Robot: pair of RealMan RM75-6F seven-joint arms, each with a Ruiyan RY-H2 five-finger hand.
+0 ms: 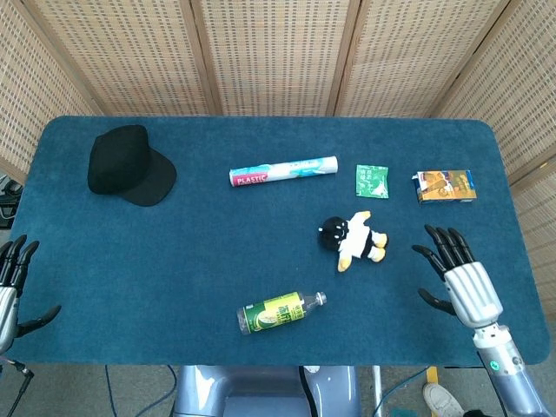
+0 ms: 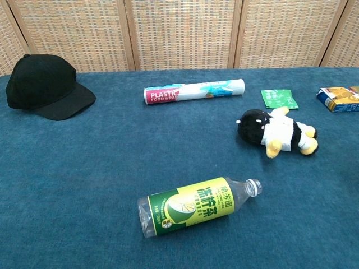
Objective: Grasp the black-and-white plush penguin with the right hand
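Note:
The black-and-white plush penguin lies on its side right of the table's middle, black head to the left, yellow feet to the right; the chest view shows the penguin too. My right hand hovers over the table's right front, fingers spread and empty, a short way right of and nearer than the penguin. At the front left corner my left hand is open with nothing in it. Neither hand shows in the chest view.
A green-labelled bottle lies near the front edge. A plastic-wrap roll, a green sachet and an orange box lie behind the penguin. A black cap sits at the back left on the blue table.

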